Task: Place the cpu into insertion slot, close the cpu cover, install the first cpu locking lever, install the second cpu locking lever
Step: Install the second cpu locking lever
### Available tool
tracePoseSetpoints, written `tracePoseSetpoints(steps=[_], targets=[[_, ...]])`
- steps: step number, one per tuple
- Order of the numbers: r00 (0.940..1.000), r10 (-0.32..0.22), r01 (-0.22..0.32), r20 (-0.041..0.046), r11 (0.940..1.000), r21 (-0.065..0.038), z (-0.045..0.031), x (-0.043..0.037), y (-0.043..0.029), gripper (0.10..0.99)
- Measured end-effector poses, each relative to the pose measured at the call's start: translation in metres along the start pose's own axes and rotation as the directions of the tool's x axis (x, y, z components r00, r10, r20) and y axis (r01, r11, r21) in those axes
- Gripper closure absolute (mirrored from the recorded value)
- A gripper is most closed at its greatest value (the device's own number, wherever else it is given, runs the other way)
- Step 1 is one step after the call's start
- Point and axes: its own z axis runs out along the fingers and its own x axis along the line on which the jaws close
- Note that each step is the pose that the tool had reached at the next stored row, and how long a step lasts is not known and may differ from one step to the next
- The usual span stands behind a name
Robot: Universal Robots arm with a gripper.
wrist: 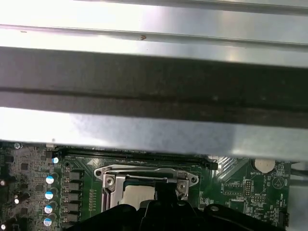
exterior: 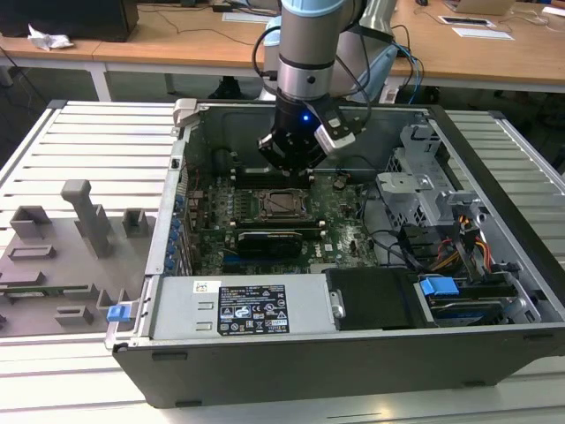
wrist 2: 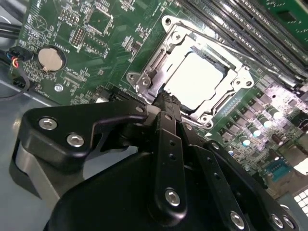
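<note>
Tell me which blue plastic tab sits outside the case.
The blue tab at the case's front corner on the exterior view's left; the other blue tab sits inside, by the drive bay.

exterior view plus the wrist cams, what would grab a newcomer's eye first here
First the open computer case lying on a slatted metal table, with the arm reaching down into it and the gripper just above the green motherboard. In the second wrist view, the cpu sits in the insertion slot, framed by the silver cpu cover. A grey fixture tray lies at the exterior view's left.
</note>
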Motion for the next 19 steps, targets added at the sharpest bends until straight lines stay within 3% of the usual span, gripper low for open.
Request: tracePoseSetpoints(steps=[8,16,19], targets=[[1.0,0.0,0.0,0.0,1.0,0.0,0.0002,0.0009,-0.014,0.98],[1.0,0.0,0.0,0.0,1.0,0.0,-0.0079,0.001,-0.0153,0.98],[1.0,0.0,0.0,0.0,1.0,-0.001,-0.0079,0.0016,-0.0249,0.98]])
